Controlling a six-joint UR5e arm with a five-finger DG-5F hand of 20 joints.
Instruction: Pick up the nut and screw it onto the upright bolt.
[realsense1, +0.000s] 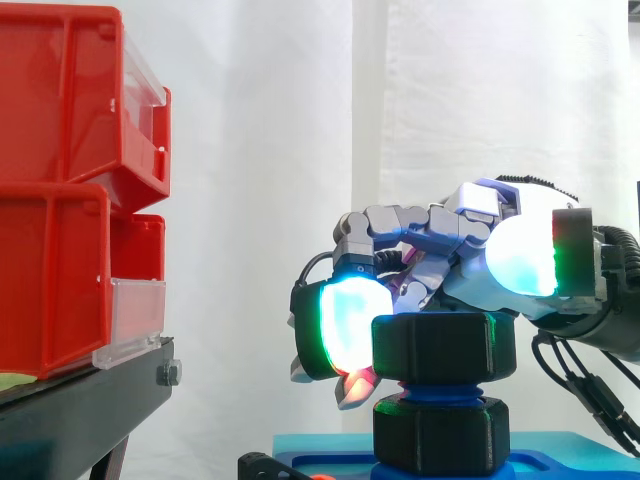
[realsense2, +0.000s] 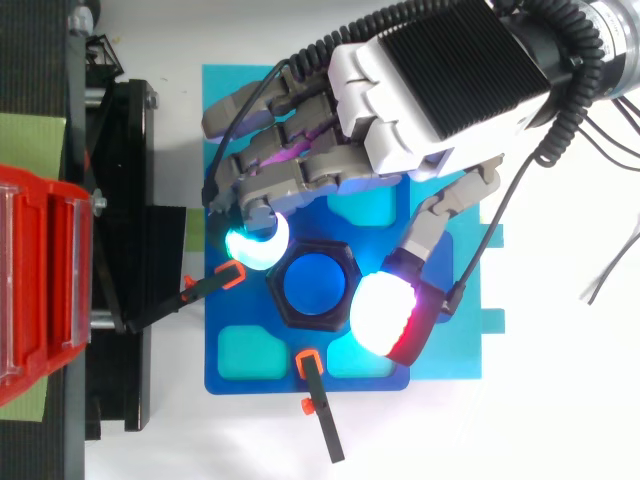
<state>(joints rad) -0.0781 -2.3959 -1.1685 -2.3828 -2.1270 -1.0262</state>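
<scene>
The nut (realsense2: 312, 287), a black hexagon, sits on top of the upright blue bolt (realsense2: 312, 284), whose round end shows through its middle in the top view. The hand (realsense2: 400, 120) reaches in from above and to the right and has its fingers curled near the nut. One fingertip (realsense2: 258, 245), glowing cyan, presses against the nut's upper-left corner, and the thumb pad (realsense2: 385, 312), glowing white with a red edge, is raised above the nut, off its right side, so the nut is not pinched between the two. In the side view the cyan-green pad touches the nut's left face at the nut's own height, while the other fingers are bent above and behind it. Below the nut a short band of blue thread shows, and under that sits a lower black hexagonal piece (realsense1: 440, 435). The bolt stands on a blue base plate (realsense2: 230, 370), which two black clamps (realsense2: 318, 400) with orange tips hold down, beside the red bins (realsense1: 60, 190).
</scene>
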